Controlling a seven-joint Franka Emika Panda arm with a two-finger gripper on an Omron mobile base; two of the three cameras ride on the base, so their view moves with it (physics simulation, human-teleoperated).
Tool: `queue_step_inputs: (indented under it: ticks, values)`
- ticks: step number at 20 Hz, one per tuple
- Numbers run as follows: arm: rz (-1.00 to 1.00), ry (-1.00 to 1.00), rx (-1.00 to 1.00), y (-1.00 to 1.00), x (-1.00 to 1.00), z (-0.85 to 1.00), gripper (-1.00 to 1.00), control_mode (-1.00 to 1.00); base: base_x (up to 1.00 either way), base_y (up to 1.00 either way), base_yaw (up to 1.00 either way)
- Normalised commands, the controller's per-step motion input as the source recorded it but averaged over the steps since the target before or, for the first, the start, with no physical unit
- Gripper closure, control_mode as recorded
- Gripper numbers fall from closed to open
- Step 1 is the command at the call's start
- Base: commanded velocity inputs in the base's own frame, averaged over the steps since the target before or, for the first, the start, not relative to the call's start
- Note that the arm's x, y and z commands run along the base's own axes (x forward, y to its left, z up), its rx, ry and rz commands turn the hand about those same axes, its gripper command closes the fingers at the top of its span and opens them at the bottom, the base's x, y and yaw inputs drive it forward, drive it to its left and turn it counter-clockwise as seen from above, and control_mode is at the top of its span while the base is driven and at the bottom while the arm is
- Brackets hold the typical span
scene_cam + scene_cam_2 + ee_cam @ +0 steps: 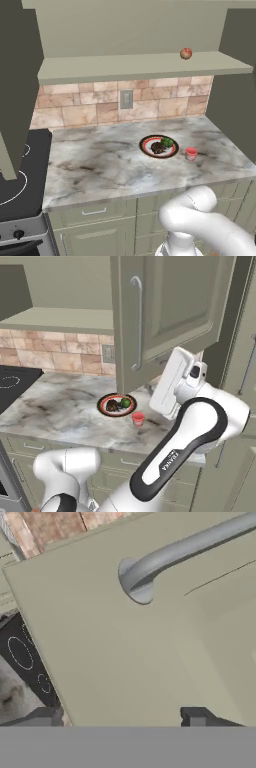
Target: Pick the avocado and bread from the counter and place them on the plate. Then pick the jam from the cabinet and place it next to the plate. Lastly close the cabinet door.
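The plate lies on the counter with the dark bread and the green avocado on it. Just right of the plate stands the red jam. From the right I see the same plate, bread, avocado and jam. The cabinet door stands open over the counter, and my hand is in front of its lower edge. My gripper is open, close against the cabinet door below its handle, holding nothing.
A reddish apple-like ball sits on the cabinet shelf. A black stove borders the counter on the left. A tiled backsplash with a wall outlet runs behind. Another open door hangs at the far left.
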Motion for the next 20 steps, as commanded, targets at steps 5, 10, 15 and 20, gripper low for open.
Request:
queue_step_inputs:
  ticks: [5, 10, 15, 20]
  values:
    - [0.00, 0.05, -0.15, 0.58, 0.00, 0.64, -1.00, -1.00, 0.00, 0.00, 0.00]
    - [0.00, 0.13, -0.12, 0.53, 0.11, 0.56, -1.00, -1.00, 0.00, 0.00, 0.00]
    - [-0.01, 0.23, -0.14, 0.50, 0.41, 0.36, -1.00, -1.00, 0.00, 0.00, 0.00]
    - [-0.06, 0.37, -0.21, 0.55, 0.80, 0.04, -1.00, -1.00, 0.00, 0.00, 0.00]
